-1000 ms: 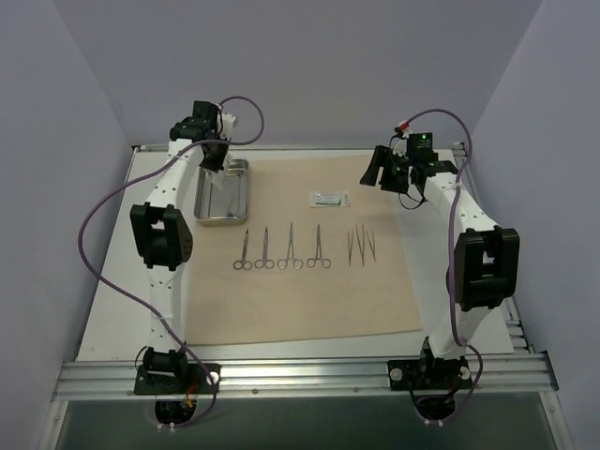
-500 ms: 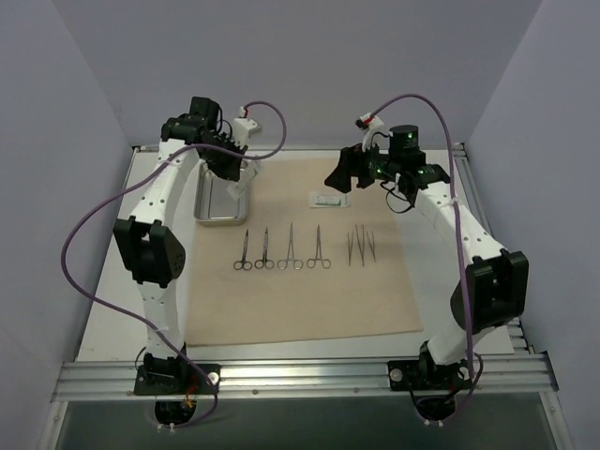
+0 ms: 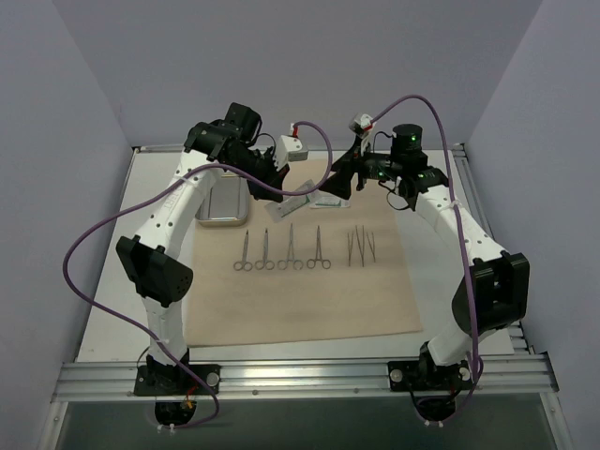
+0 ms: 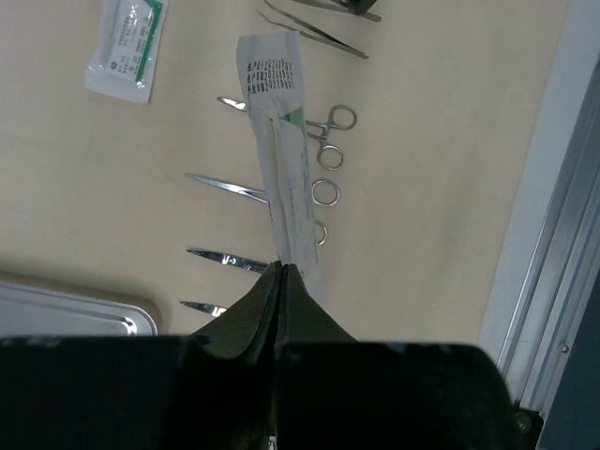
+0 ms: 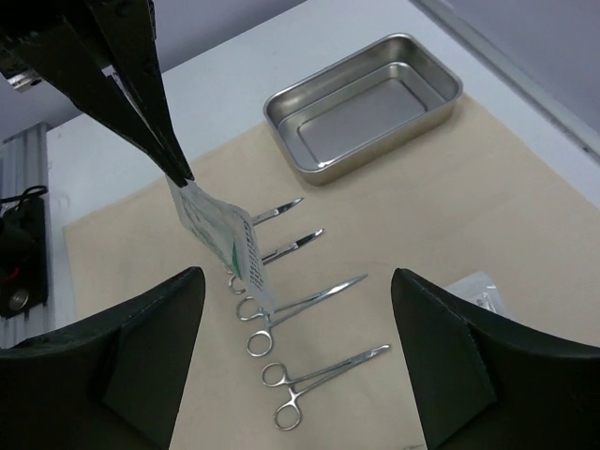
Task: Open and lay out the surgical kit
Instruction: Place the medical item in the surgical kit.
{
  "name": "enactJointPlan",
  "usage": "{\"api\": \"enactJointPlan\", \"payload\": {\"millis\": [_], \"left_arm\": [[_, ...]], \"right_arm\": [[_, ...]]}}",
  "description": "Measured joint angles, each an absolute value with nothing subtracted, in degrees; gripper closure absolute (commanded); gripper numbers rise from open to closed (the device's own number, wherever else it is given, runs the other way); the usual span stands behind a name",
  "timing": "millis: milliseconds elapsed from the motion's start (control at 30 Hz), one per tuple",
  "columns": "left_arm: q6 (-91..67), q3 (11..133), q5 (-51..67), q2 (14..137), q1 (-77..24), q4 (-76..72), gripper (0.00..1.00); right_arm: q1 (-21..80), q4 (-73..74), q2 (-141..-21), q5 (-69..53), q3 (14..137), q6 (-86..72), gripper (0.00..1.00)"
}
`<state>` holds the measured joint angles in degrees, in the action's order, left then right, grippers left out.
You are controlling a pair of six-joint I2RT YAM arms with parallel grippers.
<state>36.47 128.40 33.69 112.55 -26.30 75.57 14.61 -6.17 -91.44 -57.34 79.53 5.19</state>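
The kit's beige cloth point(image 3: 309, 300) lies spread flat. On it is a row of several scissor-handled instruments point(image 3: 281, 249) with thin tweezers point(image 3: 361, 246) to their right. The steel tray point(image 3: 221, 222) stands at the cloth's far left. My left gripper point(image 4: 281, 268) is shut on one end of a long clear packet point(image 4: 279, 159), which hangs above the instruments point(image 5: 300, 300). My right gripper point(image 5: 300, 361) is open just right of that packet point(image 5: 225, 244), apart from it. A second small packet point(image 4: 125, 47) lies flat on the cloth.
Aluminium rails point(image 3: 300, 375) run along the table's near edge, and another rail point(image 4: 553, 234) borders the cloth's side. Purple cables point(image 3: 94, 234) loop off both arms. Grey walls close in the left, right and back.
My left arm swung right from the tray, carrying the packet out over the instruments. My right gripper moved left towards it and its fingers spread wider.
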Motion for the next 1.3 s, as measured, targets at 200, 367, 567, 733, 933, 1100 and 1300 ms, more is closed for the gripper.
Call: {"api": "enactJointPlan", "payload": {"millis": [200,367,567,733,933,1100,1300], "left_arm": [[37.4,129.4,35.0,112.6,-28.0,76.6,0.98],[38.0,129.7,35.1,112.6,-28.5,76.8,0.98],[38.1,129.7,35.2,112.6,-28.6,76.9,0.98],[38.2,129.7,35.2,112.6,-28.8,77.0,0.98],[38.2,129.7,35.1,112.6,-28.9,76.9,0.98],[36.4,129.7,31.8,112.6,-28.8,76.3,0.42],[29.2,129.6,25.4,112.6,-28.1,74.4,0.06]], "right_arm": [[14.8,-1.2,-93.7,-62.6,79.8,8.8,0.25],[15.6,2.5,-95.5,-65.0,81.2,11.3,0.27],[17.9,3.5,-97.3,-65.6,82.1,11.3,0.44],[19.2,3.4,-98.6,-65.6,82.8,9.0,0.59],[19.4,2.6,-99.4,-65.6,82.9,5.2,0.98],[19.6,0.6,-99.8,-65.3,83.2,1.6,1.00],[18.7,-2.5,-101.8,-59.1,83.2,-4.1,1.00]]}}
